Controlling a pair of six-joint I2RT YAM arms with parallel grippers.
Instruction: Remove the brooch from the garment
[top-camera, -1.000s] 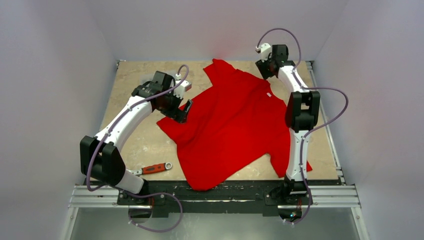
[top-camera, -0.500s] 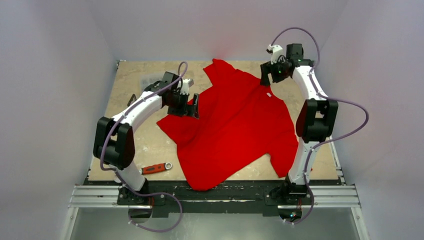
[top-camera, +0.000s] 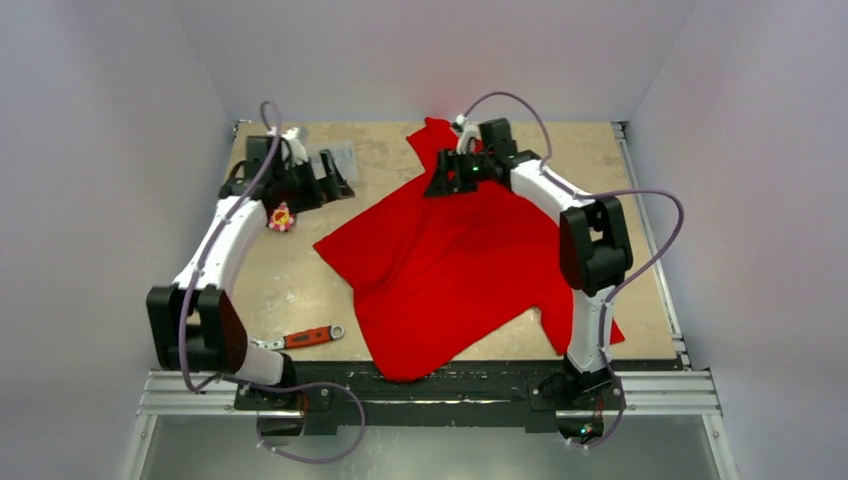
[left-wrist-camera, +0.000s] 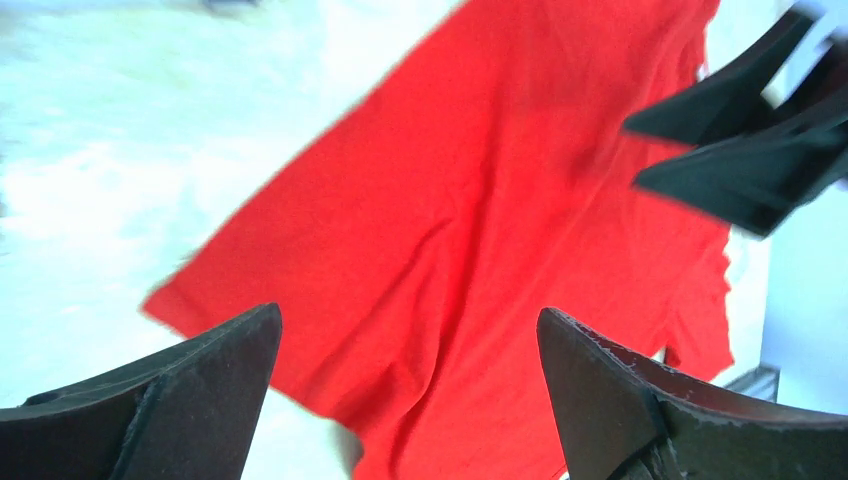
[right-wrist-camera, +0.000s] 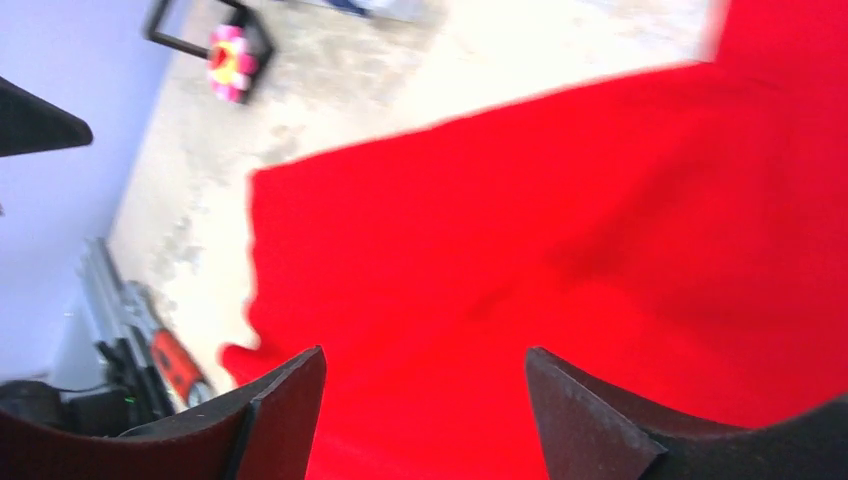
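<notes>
Brooch, unseen a moment ago, now lies on the table, apart from the garment (removal apparently done). I see the left gripper and right gripper both spread and empty.

The right arm is covering part of the garment, and the brooch is showing blurred from the right wrist.

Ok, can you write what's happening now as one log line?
brooch: on table, off shirt | left jaws: open | right jaws: open, over shirt | wrench: on table
</notes>
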